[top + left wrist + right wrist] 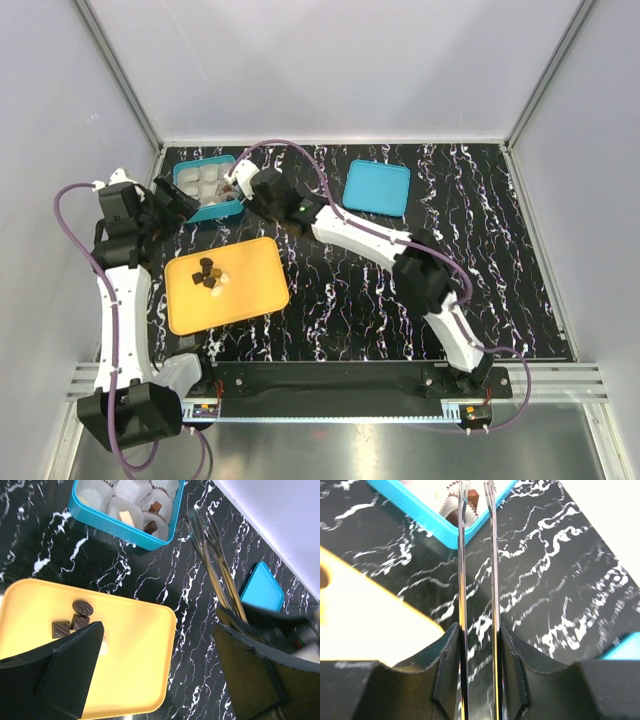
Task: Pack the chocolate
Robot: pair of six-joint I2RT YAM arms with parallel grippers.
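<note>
Dark and cream pieces of chocolate lie on the orange tray; three dark ones show in the left wrist view. More chocolate sits in the paper cups of the teal box. My right gripper is shut on metal tongs. The tong tips reach over the box's near corner, with a dark piece between the blades; I cannot tell if it is pinched. My left gripper hangs open near the tray's back left corner, holding nothing.
The flat teal lid lies at the back, right of the box. The right arm stretches diagonally across the black marbled table to the box. White walls close in the back and sides.
</note>
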